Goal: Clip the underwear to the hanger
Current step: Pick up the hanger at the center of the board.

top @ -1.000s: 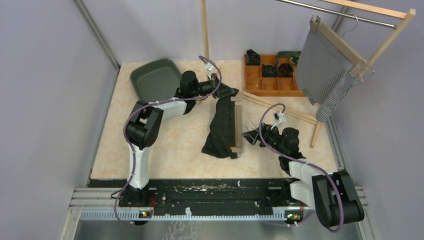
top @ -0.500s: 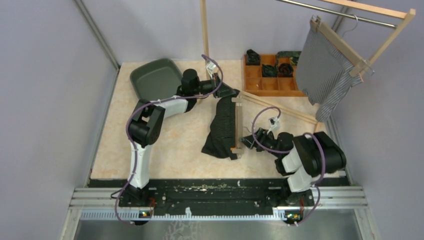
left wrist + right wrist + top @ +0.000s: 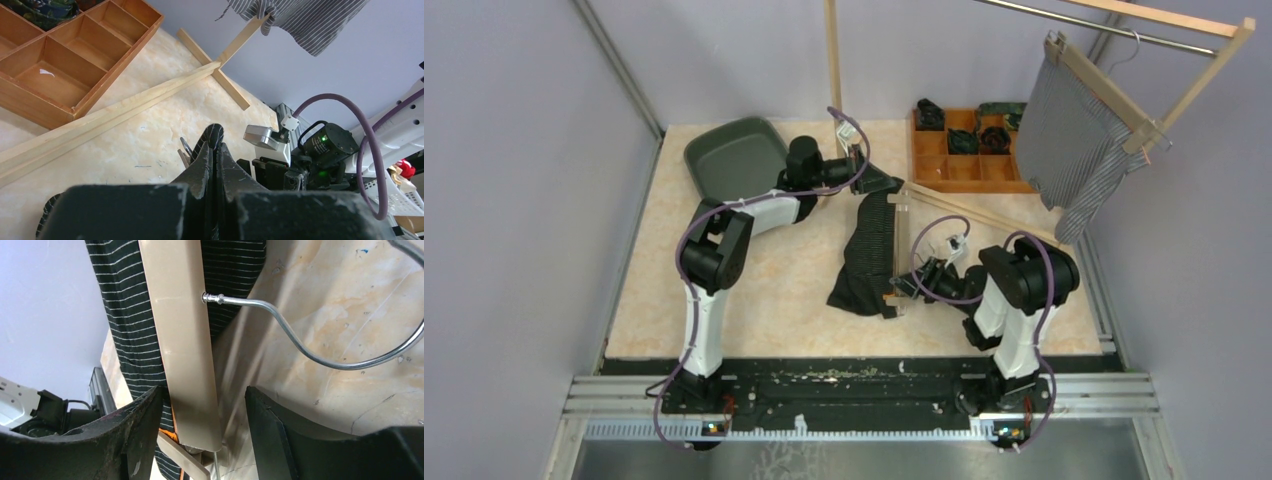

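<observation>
Underwear (image 3: 864, 250) pinched at one end in our tight-shut left gripper (image 3: 214, 142), lying under the hanger (image 3: 182, 340).
Our right gripper (image 3: 204, 392) sits open around the hanger's end; next we think it must press that end open to catch the cloth.

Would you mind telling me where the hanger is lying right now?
In the top view, the hanger lies mid-table along the right edge of the striped underwear. Its near end sits between the open fingers of the right gripper.
</observation>
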`<state>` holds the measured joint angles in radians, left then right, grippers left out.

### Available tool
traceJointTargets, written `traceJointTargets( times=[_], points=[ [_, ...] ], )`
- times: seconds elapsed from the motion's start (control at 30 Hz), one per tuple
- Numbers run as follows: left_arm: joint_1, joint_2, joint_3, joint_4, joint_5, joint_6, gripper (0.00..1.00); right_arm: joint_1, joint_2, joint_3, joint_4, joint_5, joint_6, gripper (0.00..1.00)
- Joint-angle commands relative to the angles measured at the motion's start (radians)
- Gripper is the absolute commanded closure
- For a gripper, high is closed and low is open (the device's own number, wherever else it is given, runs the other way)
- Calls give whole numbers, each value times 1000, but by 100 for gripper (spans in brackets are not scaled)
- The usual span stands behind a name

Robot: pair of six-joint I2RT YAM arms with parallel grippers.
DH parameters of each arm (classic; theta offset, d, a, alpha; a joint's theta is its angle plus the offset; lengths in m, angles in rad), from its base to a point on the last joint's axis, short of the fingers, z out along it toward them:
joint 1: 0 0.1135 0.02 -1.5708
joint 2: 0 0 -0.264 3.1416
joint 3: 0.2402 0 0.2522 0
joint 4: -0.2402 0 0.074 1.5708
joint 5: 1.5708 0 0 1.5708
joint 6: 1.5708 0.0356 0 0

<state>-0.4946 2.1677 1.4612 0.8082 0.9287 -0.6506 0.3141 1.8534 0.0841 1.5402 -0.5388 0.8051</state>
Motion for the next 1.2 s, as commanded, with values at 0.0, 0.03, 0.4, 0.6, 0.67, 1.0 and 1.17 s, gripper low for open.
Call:
traceJointTargets(
  times=[0.0, 0.03, 0.4, 0.6, 0.67, 1.0, 1.17],
  points=[
    [10, 3, 31, 48, 18, -12, 100, 11, 11, 20, 189, 22, -18, 39],
    [9, 3, 31, 48, 19, -12, 100, 11, 11, 22, 189, 21, -17, 41],
    [44, -2, -11, 73, -18, -24, 100, 11, -60, -7, 187, 28, -19, 90],
    [97, -25, -115, 129, -103, -34, 100, 11, -148, -49, 186, 41, -7, 100],
    [116, -31, -167, 173, -125, -56, 100, 11, -181, -60, 184, 51, -2, 100],
    [154, -57, -318, 331, -131, -147, 100, 12, -356, -44, 14, 69, -22, 100],
    [154, -50, -314, 352, -124, -175, 95, 25, -660, 2, -424, 142, -151, 100]
  ],
)
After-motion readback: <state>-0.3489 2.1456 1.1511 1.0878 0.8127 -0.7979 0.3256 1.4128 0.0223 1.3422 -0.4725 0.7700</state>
